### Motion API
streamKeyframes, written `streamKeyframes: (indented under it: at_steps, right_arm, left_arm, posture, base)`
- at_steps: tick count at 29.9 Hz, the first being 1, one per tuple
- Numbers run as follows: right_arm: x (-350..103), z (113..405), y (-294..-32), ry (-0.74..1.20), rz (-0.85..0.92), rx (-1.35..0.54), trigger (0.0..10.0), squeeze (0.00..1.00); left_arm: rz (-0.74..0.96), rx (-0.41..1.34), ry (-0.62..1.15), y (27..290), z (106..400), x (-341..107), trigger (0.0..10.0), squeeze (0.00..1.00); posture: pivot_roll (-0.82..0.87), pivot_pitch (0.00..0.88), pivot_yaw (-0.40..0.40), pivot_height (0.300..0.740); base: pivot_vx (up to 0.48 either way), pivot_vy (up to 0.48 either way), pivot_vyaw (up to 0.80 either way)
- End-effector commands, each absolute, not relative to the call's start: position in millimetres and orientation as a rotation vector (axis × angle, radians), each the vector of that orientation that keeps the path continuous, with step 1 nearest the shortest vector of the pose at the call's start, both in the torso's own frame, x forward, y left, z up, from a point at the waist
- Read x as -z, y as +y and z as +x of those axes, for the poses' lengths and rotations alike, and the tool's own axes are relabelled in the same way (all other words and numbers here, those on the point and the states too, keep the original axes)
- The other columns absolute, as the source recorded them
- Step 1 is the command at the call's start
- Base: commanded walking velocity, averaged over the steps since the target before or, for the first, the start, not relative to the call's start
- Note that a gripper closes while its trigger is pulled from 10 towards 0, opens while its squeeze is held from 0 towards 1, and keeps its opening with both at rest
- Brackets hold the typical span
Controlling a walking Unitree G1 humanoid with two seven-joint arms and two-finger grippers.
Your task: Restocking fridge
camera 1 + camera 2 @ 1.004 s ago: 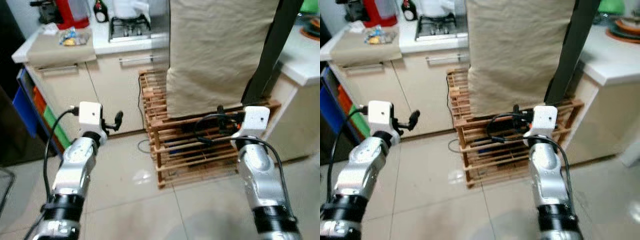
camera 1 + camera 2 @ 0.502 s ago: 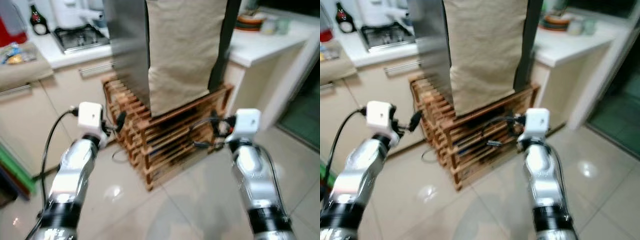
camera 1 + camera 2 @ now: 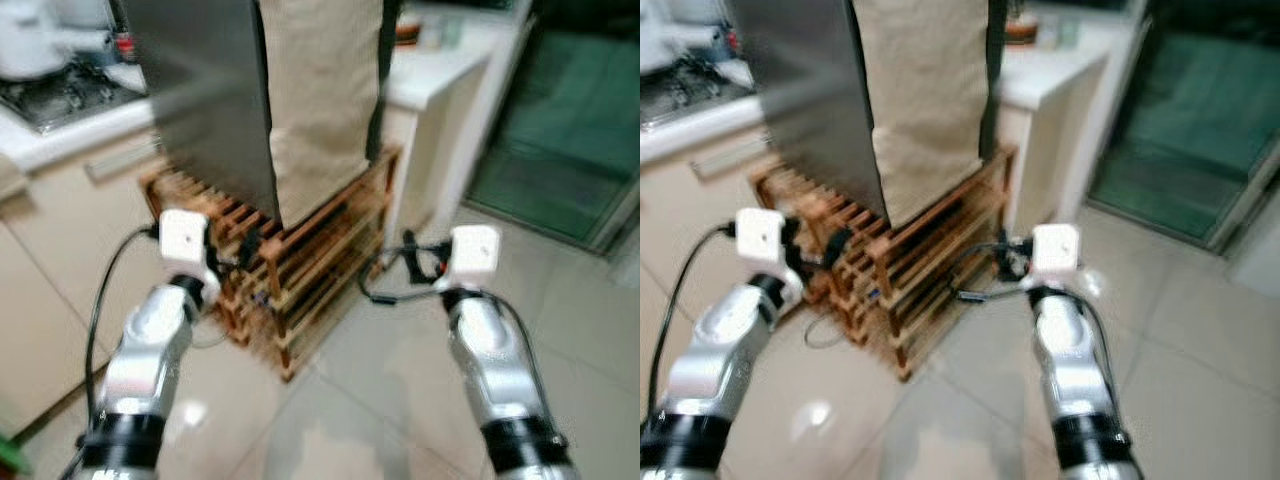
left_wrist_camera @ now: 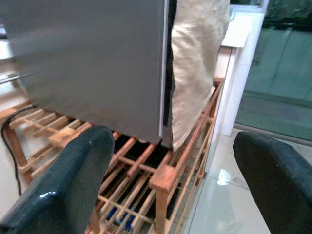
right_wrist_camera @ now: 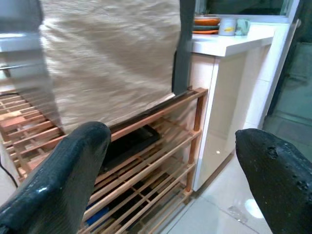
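A grey steel fridge (image 3: 200, 110) stands on a low wooden slatted rack (image 3: 310, 270), and a beige cloth (image 3: 320, 90) hangs down its front. My left gripper (image 3: 245, 250) is held out in front of the rack's near corner, open and empty. My right gripper (image 3: 405, 262) hovers over the floor just right of the rack, open and empty as well. In the left wrist view the fingers (image 4: 73, 180) frame the fridge's steel side (image 4: 97, 63) and the cloth. Through the right wrist view, the fingers (image 5: 73, 170) frame the cloth (image 5: 112, 63) and the rack shelves (image 5: 146, 161).
A white counter (image 3: 440, 70) with dishes stands right of the fridge. A dark green glass door (image 3: 570, 120) lies to the far right. A stove (image 3: 50, 95) and cream cabinets sit on the left. Glossy tiled floor (image 3: 580, 330) stretches ahead and to the right.
The whole picture has swung right, so the camera turned: stove and cabinets slid off left, the counter and glass door came in. Both arms stay held out, grippers open.
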State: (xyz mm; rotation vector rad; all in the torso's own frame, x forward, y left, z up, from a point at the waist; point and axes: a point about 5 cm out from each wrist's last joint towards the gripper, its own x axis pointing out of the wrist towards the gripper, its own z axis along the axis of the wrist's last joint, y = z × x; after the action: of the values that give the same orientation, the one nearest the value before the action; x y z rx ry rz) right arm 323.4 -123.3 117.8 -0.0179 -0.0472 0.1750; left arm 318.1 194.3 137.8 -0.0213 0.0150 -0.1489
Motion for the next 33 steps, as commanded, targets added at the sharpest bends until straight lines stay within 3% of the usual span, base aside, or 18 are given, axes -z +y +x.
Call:
streamKeyframes:
  at_steps: [1,6,10,11,12,14,23,33]
  right_arm:
    - [-121.8,326.8,-130.7,-0.061,-0.028,-0.155,10.0,0.03]
    - [-125.6,329.0,-127.2,-0.076,-0.053,-0.164,10.0,0.01]
    - [-136.0,329.9,-129.5,-0.137,-0.031,-0.129,10.0,0.01]
    - [-149.5,332.4,-129.6,-0.195,-0.020,-0.109,10.0,0.01]
    - [-156.4,334.0,-130.7,-0.221,-0.010,-0.093,10.0,0.01]
    - [-161.3,335.9,-132.5,-0.233,0.001,-0.077,10.0,0.00]
    - [-139.0,331.9,-140.7,-0.123,0.021,-0.059,10.0,0.00]
    - [-138.6,329.9,-141.6,-0.118,-0.003,-0.080,10.0,0.01]
  left_arm:
    - [-0.032,0.172,0.005,185.6,322.5,-142.0,10.0,0.00]
    - [0.036,0.176,0.009,184.2,319.3,-140.7,10.0,0.00]
    - [-0.026,0.167,-0.017,183.1,317.2,-143.0,10.0,0.00]
    - [-0.067,0.166,-0.071,182.4,316.4,-151.1,10.0,0.15]
    - [-0.073,0.157,-0.100,181.8,316.6,-157.3,10.0,0.21]
    - [-0.069,0.144,-0.130,181.5,317.3,-165.1,10.0,0.22]
    - [-0.024,0.163,-0.141,184.2,317.8,-174.8,10.0,0.18]
    - [-0.024,0.239,-0.115,167.0,314.1,-170.3,10.0,0.17]
  posture:
    - [-0.09,0.000,0.051,0.740]
    - [-0.09,0.000,0.049,0.740]
    - [-0.09,0.000,0.048,0.740]
    - [-0.09,0.000,0.048,0.740]
    - [-0.09,0.000,0.049,0.740]
    - [-0.09,0.000,0.049,0.740]
    - [-0.09,0.000,0.047,0.740]
    - [-0.10,0.000,0.054,0.740]
  base:
    - [0.000,0.472,-0.80]
    - [0.000,0.278,-0.34]
    - [0.000,0.000,0.00]
    - [0.458,0.000,0.00]
    - [0.480,0.000,0.00]
    - [0.480,0.000,0.00]
    - [0.480,0.000,0.00]
    - [0.480,0.000,0.00]
